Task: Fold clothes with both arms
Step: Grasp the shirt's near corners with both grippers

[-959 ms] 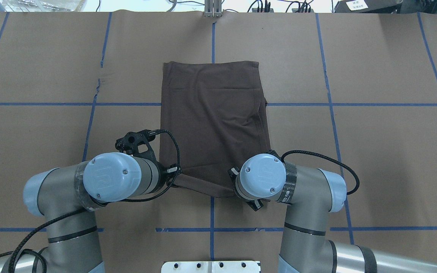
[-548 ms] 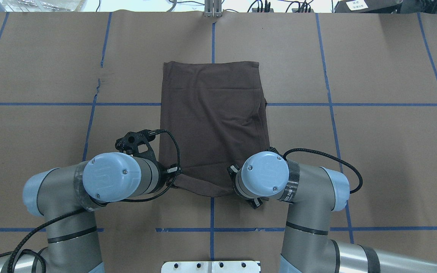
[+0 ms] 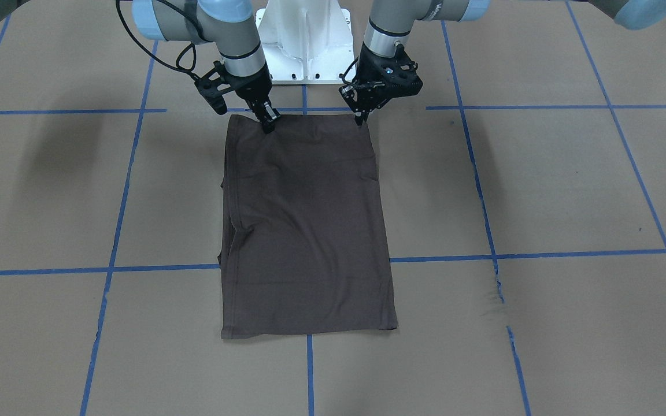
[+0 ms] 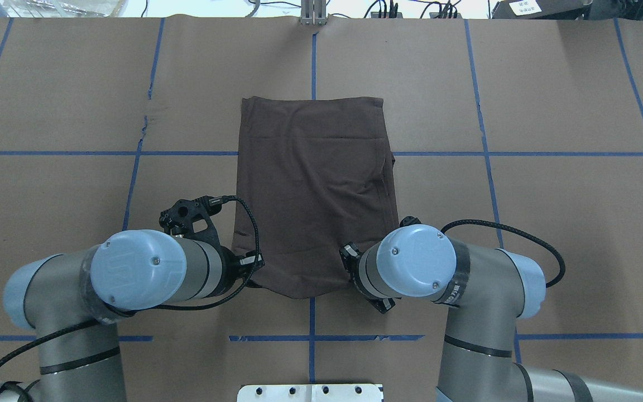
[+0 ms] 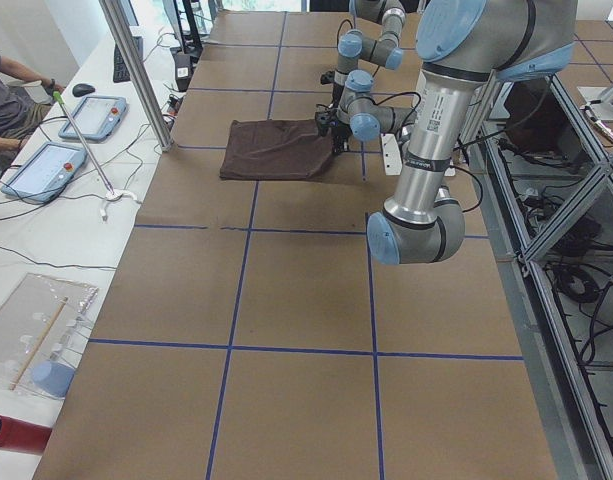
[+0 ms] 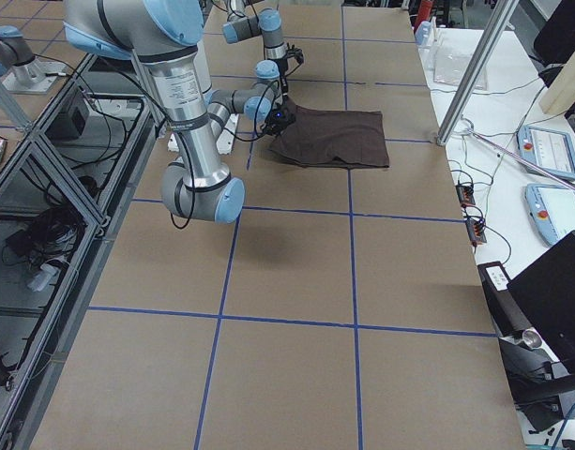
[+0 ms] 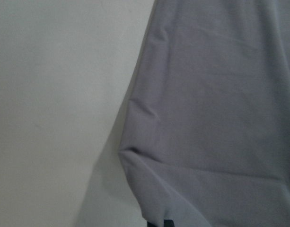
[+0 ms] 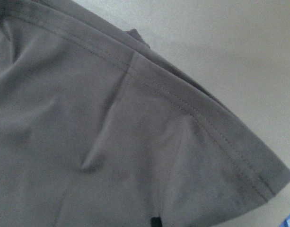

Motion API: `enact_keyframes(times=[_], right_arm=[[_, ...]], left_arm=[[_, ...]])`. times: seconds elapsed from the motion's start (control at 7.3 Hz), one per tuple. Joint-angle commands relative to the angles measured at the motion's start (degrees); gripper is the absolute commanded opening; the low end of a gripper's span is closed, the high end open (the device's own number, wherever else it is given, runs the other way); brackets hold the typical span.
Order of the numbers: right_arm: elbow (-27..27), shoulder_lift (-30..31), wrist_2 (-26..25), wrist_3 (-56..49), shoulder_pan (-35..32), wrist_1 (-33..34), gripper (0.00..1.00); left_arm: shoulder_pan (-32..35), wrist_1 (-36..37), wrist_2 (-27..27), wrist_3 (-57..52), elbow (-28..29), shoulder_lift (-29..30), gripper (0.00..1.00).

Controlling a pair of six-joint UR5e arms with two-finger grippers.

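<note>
T-shirt (image 4: 310, 184): folded to long dark brown rectangle, near end lifted off table, rest lying on it (image 4: 550, 223), centred over blue tape line (image 4: 313, 61). Far edge straight, lying flat. Near edge by robot, sagging in shallow curve between grippers. Left gripper (image 3: 361, 119): fingers closed narrow on near corner, left-arm side. Right gripper (image 3: 267, 123): pinching near corner, right-arm side. Right edge of T-shirt: doubled layers, stitched hem, few creases. Wrist views: only fabric and table, close up.
</note>
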State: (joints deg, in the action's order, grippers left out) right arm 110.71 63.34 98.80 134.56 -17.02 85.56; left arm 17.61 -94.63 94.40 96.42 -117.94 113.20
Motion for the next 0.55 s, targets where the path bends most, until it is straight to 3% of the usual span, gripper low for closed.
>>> enact_keyframes(times=[0.0,0.41], right_arm=[[6.25,3.01,1.12,0.00,2.69,-0.05,0.00],[5.58,2.23,2.63,-1.14,1.48,-0.74,0.00]], left_arm=[[-5.37,2.59,0.26,0.79,-7.27,-3.68,0.00],[-6.45,2.70,2.53,0.79,-8.36,-2.55,0.00]])
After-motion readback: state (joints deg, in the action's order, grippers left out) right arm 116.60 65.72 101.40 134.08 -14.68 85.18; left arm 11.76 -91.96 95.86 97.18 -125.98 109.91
